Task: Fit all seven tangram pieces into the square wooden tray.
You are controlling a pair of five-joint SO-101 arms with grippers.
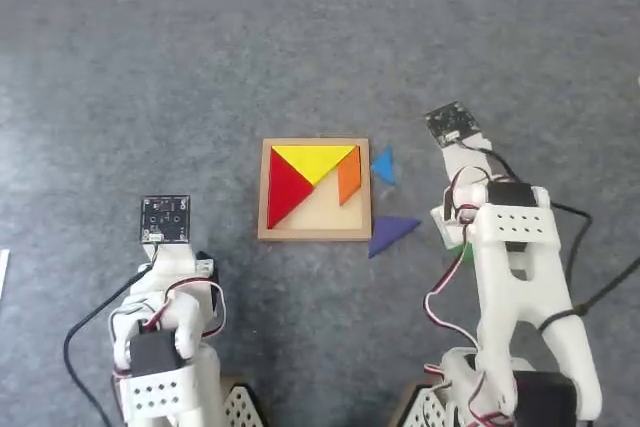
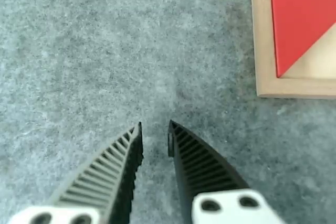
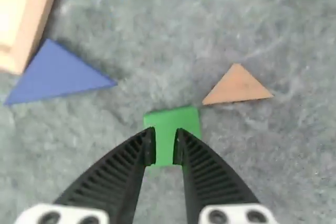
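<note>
Right hand point(image 3: 164, 137) near three-piece tray point(image 1: 315, 236)

Wooden tray point(image 1: 263, 187) holds three pieces
Yellow triangle point(image 1: 313, 160), red triangle point(image 1: 285, 192) and orange parallelogram point(image 1: 349, 181) lie flat inside; light blue triangle point(image 1: 383, 165) and dark blue triangle point(image 1: 391, 233) just right of it; green square point(image 3: 172, 135) and tan triangle point(image 3: 237, 86) farther right.

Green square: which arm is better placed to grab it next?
Probably right: the right gripper hangs directly over the green square, while the left gripper sits over bare carpet across the tray.
</note>
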